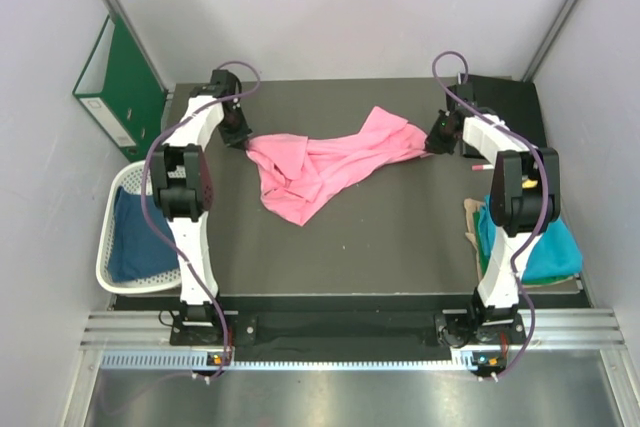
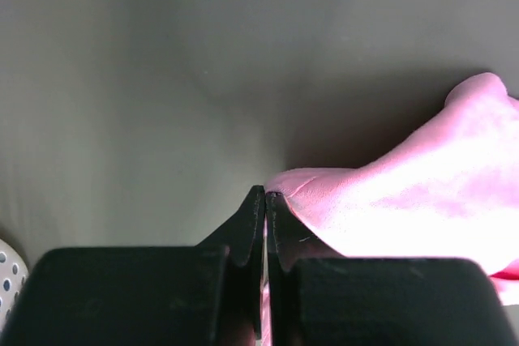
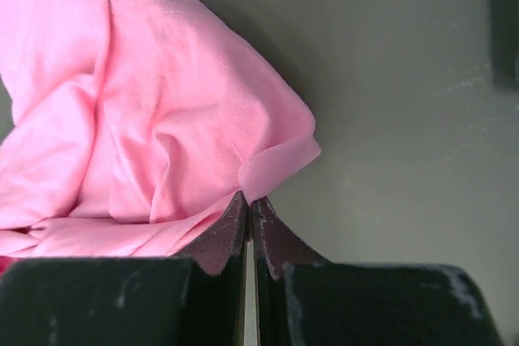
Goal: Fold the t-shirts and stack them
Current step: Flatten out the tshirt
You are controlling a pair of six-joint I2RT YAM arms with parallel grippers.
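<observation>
1. The left gripper (image 1: 237,134) is clenching a left edge of the bright pink t-shirt (image 1: 320,162). In the left wrist view its jaws are pressed together with a sliver of pink cloth (image 2: 405,200) caught between them.
2. The right gripper (image 1: 437,137) is pinching the opposite end. In the right wrist view the jaws are closed on a folded hem of the pink cloth (image 3: 162,119).
3. The pink t-shirt is lying crumpled and twisted across the far middle of the table (image 1: 350,247), strung between the two grippers. No clean fold is showing in it.
4. The dark blue t-shirt (image 1: 140,237) is sitting bundled in the white lattice basket (image 1: 120,182) at the left, well apart from the pink one.
5. The teal t-shirt (image 1: 545,247) is lying folded on top of a stack at the table's right edge, beside the right arm.
6. Judging from this, the task is well under way: some shirts are already stacked, the pink one is only being spread, and it and the dark blue one are waiting to be folded and stacked.
</observation>
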